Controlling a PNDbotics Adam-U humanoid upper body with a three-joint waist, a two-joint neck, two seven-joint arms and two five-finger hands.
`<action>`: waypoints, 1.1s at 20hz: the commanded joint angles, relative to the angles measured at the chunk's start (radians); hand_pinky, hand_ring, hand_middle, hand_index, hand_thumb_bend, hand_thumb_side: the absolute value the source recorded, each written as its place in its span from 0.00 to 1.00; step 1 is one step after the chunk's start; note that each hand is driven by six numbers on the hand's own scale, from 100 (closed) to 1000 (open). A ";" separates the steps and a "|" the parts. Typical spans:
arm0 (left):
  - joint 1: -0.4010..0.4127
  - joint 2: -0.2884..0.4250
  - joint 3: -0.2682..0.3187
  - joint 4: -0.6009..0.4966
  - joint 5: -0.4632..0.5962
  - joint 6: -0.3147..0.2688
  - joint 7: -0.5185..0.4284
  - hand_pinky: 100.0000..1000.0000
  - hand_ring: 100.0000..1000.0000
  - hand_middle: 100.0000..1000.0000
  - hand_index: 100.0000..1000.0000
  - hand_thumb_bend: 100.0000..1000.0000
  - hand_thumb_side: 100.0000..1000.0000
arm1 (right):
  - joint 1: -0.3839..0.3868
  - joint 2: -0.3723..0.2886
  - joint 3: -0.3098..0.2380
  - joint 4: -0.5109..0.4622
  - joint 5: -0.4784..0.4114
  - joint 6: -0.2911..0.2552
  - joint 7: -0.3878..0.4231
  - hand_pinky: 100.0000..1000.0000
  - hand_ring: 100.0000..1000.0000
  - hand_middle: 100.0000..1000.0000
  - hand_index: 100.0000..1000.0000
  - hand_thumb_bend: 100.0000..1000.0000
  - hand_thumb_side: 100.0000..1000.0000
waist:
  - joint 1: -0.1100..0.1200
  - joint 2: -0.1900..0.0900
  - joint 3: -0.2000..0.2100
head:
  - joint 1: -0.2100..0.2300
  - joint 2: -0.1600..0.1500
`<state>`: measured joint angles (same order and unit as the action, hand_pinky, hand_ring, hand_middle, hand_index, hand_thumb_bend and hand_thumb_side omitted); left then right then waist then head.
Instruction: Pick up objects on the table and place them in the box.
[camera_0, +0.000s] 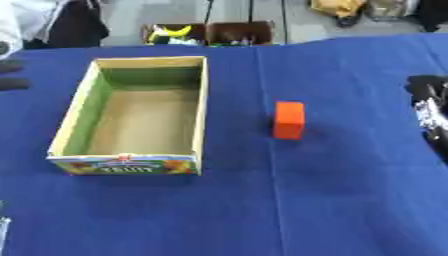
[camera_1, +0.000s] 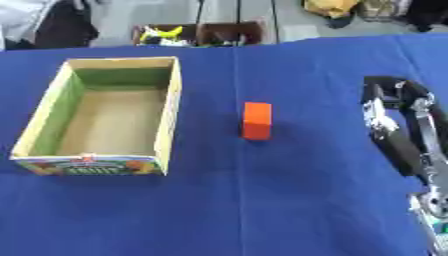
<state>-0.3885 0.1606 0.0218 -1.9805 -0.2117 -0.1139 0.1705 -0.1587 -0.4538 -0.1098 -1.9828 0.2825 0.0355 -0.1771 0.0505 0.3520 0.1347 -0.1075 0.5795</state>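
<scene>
1. The orange block (camera_1: 256, 120) stands on the blue worktop (camera_1: 262, 200), to the left of the right robot hand (camera_1: 389, 117) and well apart from it. Nothing touches the block.
2. By its look the block is a stiff, small solid with flat faces and straight edges, probably light. I judge that it will not bend or break in a grasp. The faces seem smooth, so it may slide a little if it is taken by the corners.
3. The best hold, I think, is across the two long side faces, thumb on one and fingers on the opposite one, near the middle of its height. Coming from above would keep the block from tipping.
4. The right robot hand is at the right edge, above the cloth, and holds nothing. Its fingers seem to lie rather straight and spread apart, not curled round anything.
5. The box (camera_0: 203, 107), open at the top and showing nothing inside, lies farther left, beyond the block as counted from that hand. A clear gap of cloth separates block and box.
6. Of the left robot hand I see nothing that I can name with certainty.
</scene>
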 joint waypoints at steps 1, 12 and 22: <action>-0.007 0.010 0.002 -0.020 0.003 0.000 0.009 0.59 0.67 0.68 0.89 0.00 1.00 | -0.008 -0.016 -0.003 -0.017 0.004 -0.001 -0.002 0.66 0.75 0.62 0.75 0.00 0.79 | -0.001 -0.013 -0.001 | 0.002 -0.003; -0.006 0.009 0.002 -0.020 0.000 0.000 0.013 0.58 0.66 0.67 0.89 0.00 1.00 | -0.007 -0.015 -0.003 -0.017 0.007 -0.003 -0.002 0.66 0.75 0.62 0.75 0.00 0.79 | -0.003 -0.009 -0.002 | 0.000 -0.017; -0.006 0.011 0.000 -0.020 0.000 0.000 0.012 0.58 0.66 0.67 0.89 0.00 1.00 | -0.063 -0.182 0.015 -0.017 0.111 0.003 -0.021 0.68 0.78 0.70 0.79 0.19 1.00 | -0.010 -0.017 0.002 | -0.008 -0.016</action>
<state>-0.3882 0.1589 0.0219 -1.9805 -0.2117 -0.1130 0.1809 -0.2107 -0.5732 -0.0948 -1.9828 0.3635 0.0378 -0.1913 0.0433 0.3573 0.1371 -0.1126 0.5698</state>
